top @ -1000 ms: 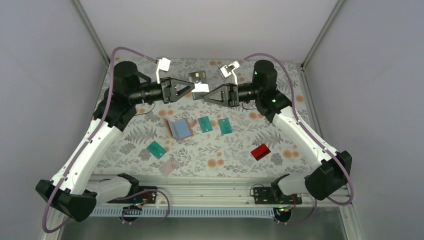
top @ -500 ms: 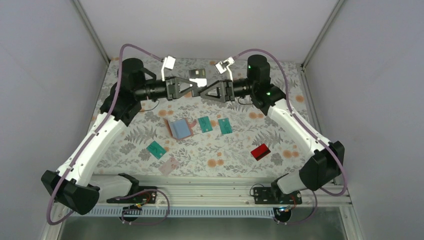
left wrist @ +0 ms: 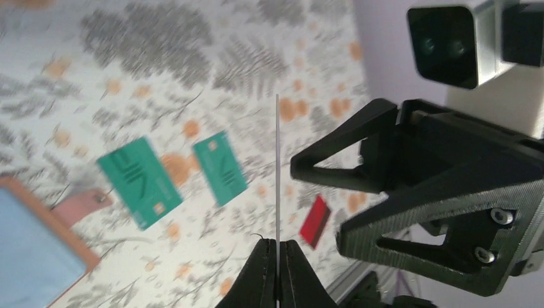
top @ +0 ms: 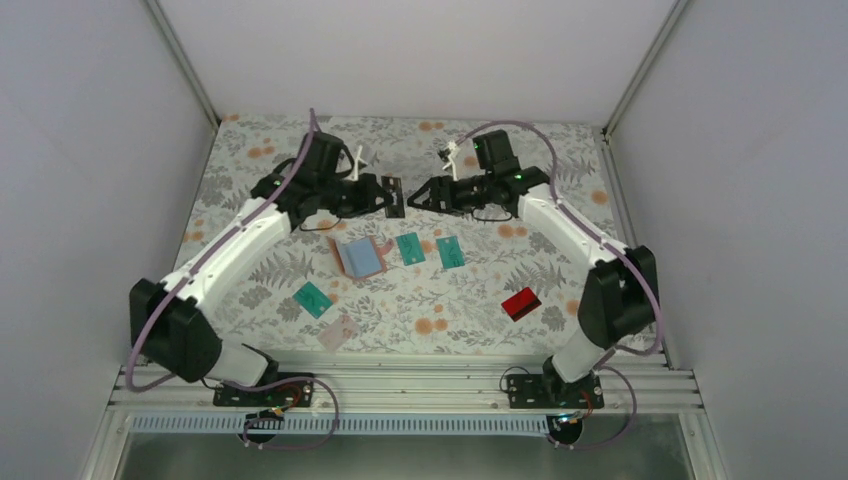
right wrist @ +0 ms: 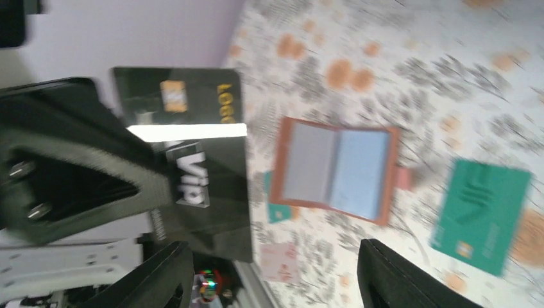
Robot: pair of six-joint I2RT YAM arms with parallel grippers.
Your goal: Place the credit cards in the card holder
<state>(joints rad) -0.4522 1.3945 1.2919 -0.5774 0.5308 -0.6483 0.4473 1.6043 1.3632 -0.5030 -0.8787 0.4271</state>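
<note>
Gripping black card (right wrist: pixel 199 186) edge-on, left jaws, face readable from right wrist

We see the black card (right wrist: pixel 192 160) as glossy plastic, with a white glare band across its face. The card holder (right wrist: pixel 333 170) looks like tan leather with a matt pale-blue lining. The bench (top: pixel 480 290) wears a matt printed floral cloth. The right hand (top: pixel 413 193) is matt black, finely ribbed plastic.
</note>
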